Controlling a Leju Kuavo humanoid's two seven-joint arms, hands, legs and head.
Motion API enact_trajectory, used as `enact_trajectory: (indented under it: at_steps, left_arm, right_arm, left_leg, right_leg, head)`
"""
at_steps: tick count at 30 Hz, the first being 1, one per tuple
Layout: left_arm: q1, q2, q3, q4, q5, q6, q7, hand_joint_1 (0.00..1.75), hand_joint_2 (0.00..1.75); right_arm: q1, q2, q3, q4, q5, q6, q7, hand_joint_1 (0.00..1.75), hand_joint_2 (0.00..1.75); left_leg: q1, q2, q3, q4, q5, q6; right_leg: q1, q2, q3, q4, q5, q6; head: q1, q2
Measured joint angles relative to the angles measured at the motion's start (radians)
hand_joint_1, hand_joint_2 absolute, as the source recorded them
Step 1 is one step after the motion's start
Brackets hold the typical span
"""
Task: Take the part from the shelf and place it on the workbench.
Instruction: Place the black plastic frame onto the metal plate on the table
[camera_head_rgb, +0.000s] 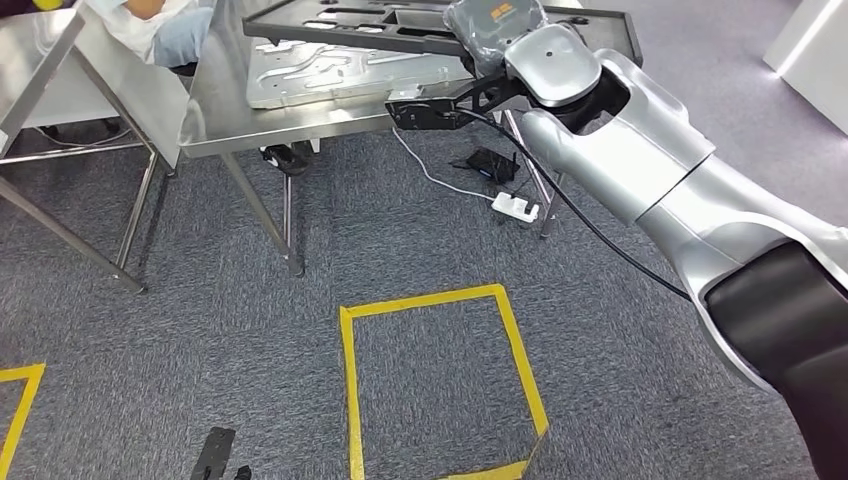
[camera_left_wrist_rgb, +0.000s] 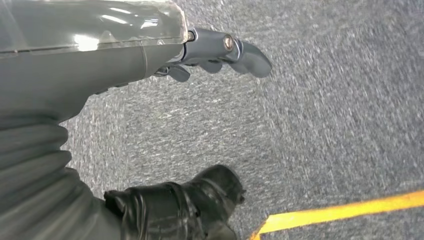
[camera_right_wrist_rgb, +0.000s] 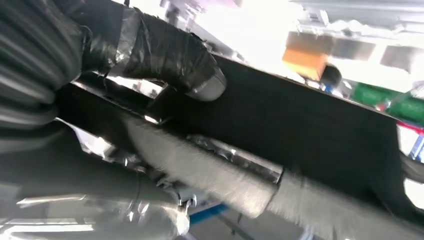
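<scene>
Right hand (camera_head_rgb: 492, 35) grips the flat dark-grey frame-shaped part (camera_head_rgb: 340, 25), thumb on one face, fingers wrapped under the other; part hangs over the shiny steel tabletop (camera_head_rgb: 215, 125), above a pale stamped metal panel (camera_head_rgb: 340, 75); contact with either cannot be told. Judgement: lower level, keep clear of the panel's edge, release only once the part rests flat. Left hand (camera_left_wrist_rgb: 220, 52) hangs over grey carpet, fingers loosely apart, holding nothing. Part's far end cut off by frame; right wrist view blurred, underside grip hard to read.
</scene>
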Motion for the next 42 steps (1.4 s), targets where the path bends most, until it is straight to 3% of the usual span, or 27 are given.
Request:
enact_trajectory:
  at_steps: [3, 4, 5, 6, 8, 10, 11, 14, 16, 19, 20, 21, 22, 24, 26, 30, 32, 35, 37, 38, 39, 40, 42]
  left_arm:
    - [-0.003, 0.0, 0.002, 0.0, -0.004, 0.001, 0.0, 0.0, 1.75]
    - [-0.003, -0.001, 0.004, 0.0, -0.004, 0.001, 0.0, 0.0, 1.75]
    - [-0.002, -0.001, 0.006, 0.0, -0.005, 0.001, 0.0, 0.0, 1.75]
    - [-0.002, -0.001, 0.009, 0.0, -0.005, 0.001, 0.0, 0.0, 1.75]
    - [-0.003, 0.001, 0.013, 0.0, -0.007, 0.003, 0.0, 0.0, 1.75]
    - [-0.005, 0.002, 0.016, 0.0, -0.009, 0.004, 0.0, 0.0, 1.75]
    - [-0.007, 0.003, 0.016, -0.001, -0.01, 0.005, 0.0, 0.0, 1.75]
    - [-0.007, 0.002, 0.017, -0.001, -0.014, 0.006, 0.001, 0.0, 1.75]
    - [-0.006, 0.002, 0.017, -0.001, -0.017, 0.007, 0.001, 0.0, 1.75]
    - [-0.007, 0.001, 0.017, -0.001, -0.024, 0.007, 0.001, 0.0, 1.75]
    - [-0.007, 0.0, 0.017, -0.001, -0.026, 0.007, 0.001, 0.0, 1.75]
    - [-0.007, -0.001, 0.017, -0.002, -0.027, 0.007, 0.001, 0.0, 1.75]
    - [-0.007, -0.002, 0.017, -0.002, -0.029, 0.008, 0.001, 0.0, 1.75]
    - [-0.007, -0.004, 0.017, -0.002, -0.035, 0.008, 0.001, 0.0, 1.75]
    - [-0.008, -0.004, 0.017, -0.002, -0.039, 0.01, 0.001, 0.0, 1.75]
    - [-0.01, -0.005, 0.017, -0.003, -0.043, 0.014, 0.0, 0.0, 1.75]
    - [-0.011, -0.005, 0.017, -0.003, -0.045, 0.014, 0.0, 0.0, 1.75]
    - [-0.013, -0.005, 0.017, -0.002, -0.047, 0.014, 0.0, 0.0, 1.75]
    - [-0.013, -0.005, 0.018, -0.003, -0.048, 0.014, 0.0, 0.0, 1.75]
    - [-0.013, -0.006, 0.019, -0.003, -0.05, 0.014, 0.0, 0.0, 1.75]
    - [-0.013, -0.006, 0.019, -0.003, -0.052, 0.015, 0.0, 0.0, 1.75]
    - [-0.014, -0.006, 0.02, -0.003, -0.055, 0.015, 0.0, 0.0, 1.75]
    - [-0.015, -0.005, 0.021, -0.002, -0.058, 0.017, 0.0, 0.0, 1.75]
  right_arm:
    - [0.002, 0.001, 0.0, 0.001, 0.0, 0.0, 0.001, 1.75, 1.75]
    - [0.004, 0.001, 0.0, 0.001, 0.0, 0.0, 0.001, 1.75, 1.75]
    - [0.006, 0.001, 0.0, 0.001, 0.0, 0.0, 0.001, 1.75, 1.75]
    - [0.007, 0.001, 0.0, 0.001, 0.001, 0.001, 0.001, 1.75, 1.75]
    - [0.006, 0.001, 0.0, 0.001, 0.002, 0.001, 0.001, 1.75, 1.75]
    - [0.004, 0.001, 0.0, 0.002, 0.004, 0.001, 0.002, 1.75, 1.75]
    - [0.004, 0.001, 0.0, 0.002, 0.004, 0.001, 0.002, 1.75, 1.75]
    - [0.008, 0.0, 0.0, 0.002, 0.005, 0.001, 0.002, 1.75, 1.75]
    - [0.007, -0.001, 0.0, 0.002, 0.006, 0.001, 0.002, 1.75, 1.75]
    - [0.006, -0.004, 0.0, 0.002, 0.007, 0.001, 0.003, 1.75, 1.75]
    - [0.009, -0.005, 0.0, 0.002, 0.007, 0.001, 0.002, 1.75, 1.75]
    - [0.012, -0.006, 0.0, 0.003, 0.007, 0.001, 0.001, 1.75, 1.75]
    - [0.016, -0.006, 0.0, 0.003, 0.007, 0.001, 0.0, 1.75, 1.75]
    - [0.017, -0.007, 0.0, 0.004, 0.008, 0.0, -0.002, 1.75, 1.75]
    - [0.016, -0.007, 0.0, 0.004, 0.01, -0.001, -0.003, 1.75, 1.75]
    - [0.019, -0.007, 0.0, 0.006, 0.012, -0.003, -0.006, 1.75, 1.75]
    - [0.019, -0.007, 0.0, 0.006, 0.013, -0.003, -0.006, 1.75, 1.75]
    - [0.019, -0.007, 0.0, 0.007, 0.014, -0.004, -0.006, 1.75, 1.75]
    - [0.023, -0.007, 0.0, 0.007, 0.014, -0.004, -0.007, 1.75, 1.75]
    - [0.025, -0.007, 0.0, 0.007, 0.014, -0.004, -0.008, 1.75, 1.75]
    - [0.026, -0.007, 0.0, 0.007, 0.014, -0.004, -0.008, 1.75, 1.75]
    - [0.025, -0.007, 0.0, 0.007, 0.015, -0.004, -0.008, 1.75, 1.75]
    - [0.024, -0.007, 0.0, 0.007, 0.016, -0.006, -0.008, 1.75, 1.75]
  left_leg:
    - [-0.014, 0.011, -0.094, 0.19, -0.079, 0.012]
    - [-0.02, 0.011, -0.119, 0.233, -0.088, 0.019]
    - [-0.026, 0.011, -0.128, 0.242, -0.079, 0.028]
    - [-0.034, 0.011, -0.118, 0.214, -0.054, 0.04]
    - [-0.055, 0.012, -0.063, 0.093, 0.009, 0.077]
    - [-0.071, 0.015, -0.018, 0.0, 0.034, 0.104]
    - [-0.075, 0.016, -0.01, -0.013, 0.03, 0.108]
    - [-0.072, 0.015, 0.003, -0.036, 0.034, 0.103]
    - [-0.063, 0.017, 0.02, -0.06, 0.042, 0.1]
    - [-0.059, 0.017, 0.031, -0.072, 0.044, 0.102]
    - [-0.058, 0.017, 0.032, -0.071, 0.043, 0.102]
    - [-0.058, 0.016, 0.031, -0.07, 0.042, 0.101]
    - [-0.057, 0.015, 0.031, -0.067, 0.039, 0.099]
    - [-0.053, 0.011, 0.031, -0.055, 0.031, 0.091]
    - [-0.053, 0.008, 0.026, -0.039, 0.02, 0.078]
    - [-0.056, 0.006, 0.017, -0.033, 0.017, 0.061]
    - [-0.053, 0.008, 0.006, -0.007, -0.002, 0.051]
    - [-0.05, 0.011, -0.067, 0.151, -0.078, 0.037]
    - [-0.049, 0.011, -0.116, 0.237, -0.098, 0.038]
    - [-0.05, 0.011, -0.12, 0.235, -0.084, 0.041]
    - [-0.051, 0.01, -0.105, 0.197, -0.054, 0.047]
    - [-0.054, 0.01, -0.076, 0.132, -0.016, 0.056]
    - [-0.064, 0.011, -0.013, 0.012, 0.027, 0.076]
  right_leg:
    - [0.011, 0.0, 0.0, -0.001, -0.001, -0.011]
    - [0.016, 0.0, 0.001, -0.001, -0.002, -0.014]
    - [0.023, 0.0, 0.002, -0.001, -0.003, -0.016]
    - [0.03, 0.0, 0.003, -0.001, -0.004, -0.019]
    - [0.039, -0.001, 0.008, -0.002, -0.007, -0.023]
    - [0.043, -0.003, 0.009, -0.006, -0.008, -0.023]
    - [0.043, -0.004, 0.009, -0.008, -0.008, -0.021]
    - [0.043, -0.007, 0.013, -0.015, -0.008, -0.012]
    - [0.046, -0.008, 0.005, 0.008, -0.027, -0.004]
    - [0.042, -0.01, -0.07, 0.165, -0.105, 0.006]
    - [0.04, -0.01, -0.099, 0.22, -0.122, 0.009]
    - [0.037, -0.011, -0.113, 0.24, -0.12, 0.011]
    - [0.035, -0.011, -0.115, 0.234, -0.105, 0.013]
    - [0.031, -0.011, -0.061, 0.119, -0.038, 0.015]
    - [0.031, -0.008, -0.009, 0.013, 0.0, 0.013]
    - [0.034, -0.005, 0.004, -0.014, 0.005, -0.009]
    - [0.03, -0.005, 0.006, -0.018, 0.007, -0.021]
    - [0.028, -0.004, 0.008, -0.02, 0.007, -0.031]
    - [0.031, -0.003, 0.009, -0.02, 0.006, -0.034]
    - [0.033, -0.003, 0.01, -0.02, 0.005, -0.035]
    - [0.035, -0.003, 0.012, -0.02, 0.003, -0.035]
    - [0.038, -0.003, 0.015, -0.021, 0.002, -0.035]
    - [0.042, -0.004, 0.02, -0.023, -0.001, -0.032]
  head:
    - [-0.004, 0.0]
    - [-0.004, 0.0]
    - [-0.004, 0.0]
    - [-0.004, 0.0]
    - [-0.002, 0.0]
    - [0.0, 0.0]
    - [0.001, 0.0]
    - [0.001, 0.0]
    - [0.004, 0.0]
    - [0.009, 0.0]
    - [0.009, 0.0]
    - [0.009, 0.0]
    - [0.009, 0.0]
    - [0.009, 0.0]
    - [0.008, 0.0]
    - [0.007, 0.0]
    - [0.005, 0.0]
    - [0.002, 0.0]
    - [0.002, 0.0]
    - [0.002, 0.0]
    - [0.002, 0.0]
    - [0.002, 0.0]
    - [0.004, 0.0]
